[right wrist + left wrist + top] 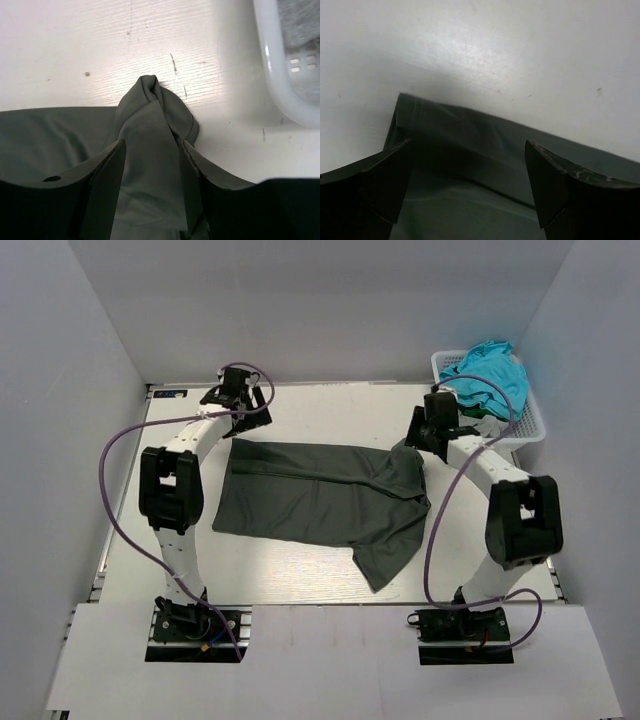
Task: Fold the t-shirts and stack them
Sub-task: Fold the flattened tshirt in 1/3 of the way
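The right claw (pixel 150 185) is part open over a bunched fold of a dark charcoal-grey cloth t-shirt (pixel 320 495). The cloth lies below its two parted black fingers (pixel 107 185), and a pointed peak of fabric sticks out just past the fingertips. The left claw (pixel 467 185) is open, its two fingers (pixel 555 185) spread wide with nothing between them. It sits over the far left corner of the same shirt, where the edge is folded over; the tips do not touch the cloth.

The shirt lies mostly flat across the middle of the white tabletop (pixel 280 575). Its long side runs from left to right, and one part trails toward the near right.

Just beside the right claw, at the far right corner of the tabletop, stands a white plastic lattice basket (pixel 530 420). A turquoise cloth t-shirt (pixel 490 375) is heaped in it, spilling above the rim. The right wrist view also shows pale grey cloth (pixel 300 25) inside the basket.
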Robot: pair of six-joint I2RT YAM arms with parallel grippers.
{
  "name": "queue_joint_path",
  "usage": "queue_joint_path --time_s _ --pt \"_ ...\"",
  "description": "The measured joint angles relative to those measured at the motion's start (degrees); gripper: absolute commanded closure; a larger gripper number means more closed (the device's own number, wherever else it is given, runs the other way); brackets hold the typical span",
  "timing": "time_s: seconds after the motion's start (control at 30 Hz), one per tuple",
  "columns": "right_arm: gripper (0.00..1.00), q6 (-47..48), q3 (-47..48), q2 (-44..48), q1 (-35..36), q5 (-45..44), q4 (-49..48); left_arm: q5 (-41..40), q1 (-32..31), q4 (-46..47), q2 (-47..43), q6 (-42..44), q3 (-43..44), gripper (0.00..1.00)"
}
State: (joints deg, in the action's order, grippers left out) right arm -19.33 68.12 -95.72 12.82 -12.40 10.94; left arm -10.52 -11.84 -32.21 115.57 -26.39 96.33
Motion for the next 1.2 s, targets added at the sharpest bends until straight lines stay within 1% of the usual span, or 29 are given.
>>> queue_joint_path --time_s 0.1,0.23,0.33,0.37,0.47,0.5,0.7,0.93,1.2 --pt "0.46 0.1 1.7 -4.3 0.0 -0.4 0.4 1.6 0.0 -0.5 2.7 -0.1 -1.9 0.0" --pt "0.46 0.1 3.4 -8.4 -0.1 -0.4 2.4 2.7 0.0 -0.8 3.1 -0.4 -6.2 0.0" --pt "0.49 0.0 4.6 -10.8 -0.1 -0.5 2.8 3.1 0.1 -0.2 3.1 -0.9 -9.1 0.0" --pt "0.65 0.0 4.8 -11.3 -0.1 -0.6 2.8 3.1 0.1 0.0 3.1 -1.1 -9.8 0.0" --pt "0.88 -0.1 4.7 -11.5 -0.2 -0.5 2.6 3.0 0.1 0.9 3.0 -1.6 -10.3 0.0" --pt "1.0 -0.2 4.7 -11.5 -0.3 -0.5 2.3 2.9 0.1 1.1 3.0 -1.7 -10.5 0.0" --pt "1.0 -1.4 1.7 -10.7 -1.6 -0.2 0.5 1.0 0.1 2.3 2.6 -2.6 -11.5 0.0" --pt "1.0 -2.8 -5.0 -5.4 -4.2 -0.1 -0.5 -2.2 0.2 3.8 0.5 -4.2 -15.1 0.0" --pt "1.0 -3.8 -6.4 -4.8 -6.1 2.3 -2.5 -3.7 0.3 4.4 -0.8 -5.9 -17.3 0.0"
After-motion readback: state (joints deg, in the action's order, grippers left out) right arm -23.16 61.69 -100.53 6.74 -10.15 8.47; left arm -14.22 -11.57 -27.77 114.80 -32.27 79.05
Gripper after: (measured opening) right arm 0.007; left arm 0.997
